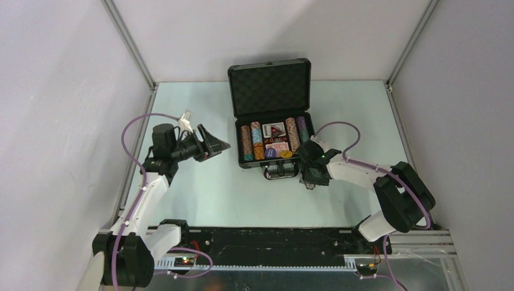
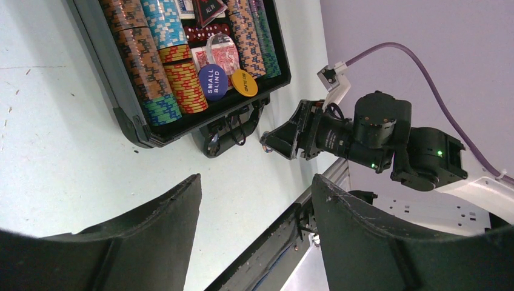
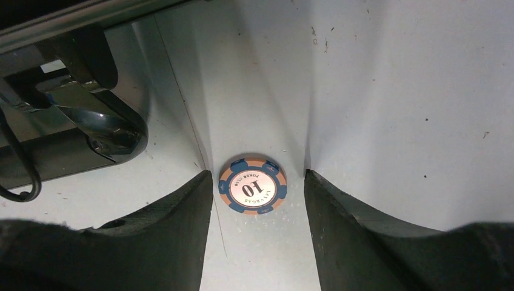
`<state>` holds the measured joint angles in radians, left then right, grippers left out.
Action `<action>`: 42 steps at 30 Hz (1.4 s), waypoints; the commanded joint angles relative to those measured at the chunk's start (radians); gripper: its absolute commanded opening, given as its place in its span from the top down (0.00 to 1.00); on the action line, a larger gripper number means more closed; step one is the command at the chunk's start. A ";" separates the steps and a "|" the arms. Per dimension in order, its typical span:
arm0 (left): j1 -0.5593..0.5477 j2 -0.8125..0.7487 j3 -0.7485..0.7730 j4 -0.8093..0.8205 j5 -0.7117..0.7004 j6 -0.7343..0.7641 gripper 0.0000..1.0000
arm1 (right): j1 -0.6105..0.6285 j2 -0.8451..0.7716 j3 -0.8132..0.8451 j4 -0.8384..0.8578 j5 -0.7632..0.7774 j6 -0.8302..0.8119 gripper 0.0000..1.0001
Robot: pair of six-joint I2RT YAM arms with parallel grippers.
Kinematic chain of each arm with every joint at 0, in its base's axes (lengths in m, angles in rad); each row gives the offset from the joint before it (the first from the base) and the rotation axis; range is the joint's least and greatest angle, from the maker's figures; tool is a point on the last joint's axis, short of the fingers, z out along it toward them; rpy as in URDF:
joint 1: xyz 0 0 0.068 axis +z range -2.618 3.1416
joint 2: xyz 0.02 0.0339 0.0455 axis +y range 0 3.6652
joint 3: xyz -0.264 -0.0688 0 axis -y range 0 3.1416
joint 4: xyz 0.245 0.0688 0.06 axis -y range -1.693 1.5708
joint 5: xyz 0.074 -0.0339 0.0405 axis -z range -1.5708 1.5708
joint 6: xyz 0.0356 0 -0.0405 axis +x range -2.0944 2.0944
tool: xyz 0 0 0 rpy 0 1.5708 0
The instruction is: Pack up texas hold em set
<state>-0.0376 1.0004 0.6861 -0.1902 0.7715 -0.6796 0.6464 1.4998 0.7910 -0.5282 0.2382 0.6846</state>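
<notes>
The black briefcase [image 1: 241,159] lies open at the table's middle with its foam lid [image 1: 270,88] upright. Rows of striped poker chips [image 1: 246,140], card decks [image 1: 274,129], a blue "small blind" disc [image 2: 212,82] and a yellow disc [image 2: 243,83] sit inside it. One orange-and-blue chip marked 10 [image 3: 253,187] lies flat on the table by the case's handle [image 3: 115,130]. My right gripper [image 3: 257,176] points down over this chip, one finger on each side with a gap at both. My left gripper [image 1: 213,144] hovers open and empty left of the case.
The case's handle [image 1: 280,171] sticks out toward the arms, right beside my right gripper [image 1: 310,180]. Metal frame rails line the table's left, right and near edges. Purple cables loop from both wrists.
</notes>
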 commanded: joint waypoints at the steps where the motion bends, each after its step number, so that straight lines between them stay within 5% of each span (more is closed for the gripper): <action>1: 0.008 -0.008 -0.001 0.014 0.018 0.020 0.29 | 0.026 0.050 0.033 -0.062 0.057 0.008 0.40; 21: 0.008 -0.010 -0.003 0.015 0.020 0.019 0.29 | 0.062 0.029 0.036 -0.107 0.011 0.023 0.42; 42: 0.008 -0.010 -0.002 0.015 0.019 0.018 0.29 | 0.059 0.043 0.036 -0.092 0.019 0.018 0.54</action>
<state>-0.0376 1.0004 0.6861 -0.1902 0.7715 -0.6796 0.6983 1.5345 0.8288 -0.5838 0.2497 0.6888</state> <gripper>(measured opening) 0.712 0.470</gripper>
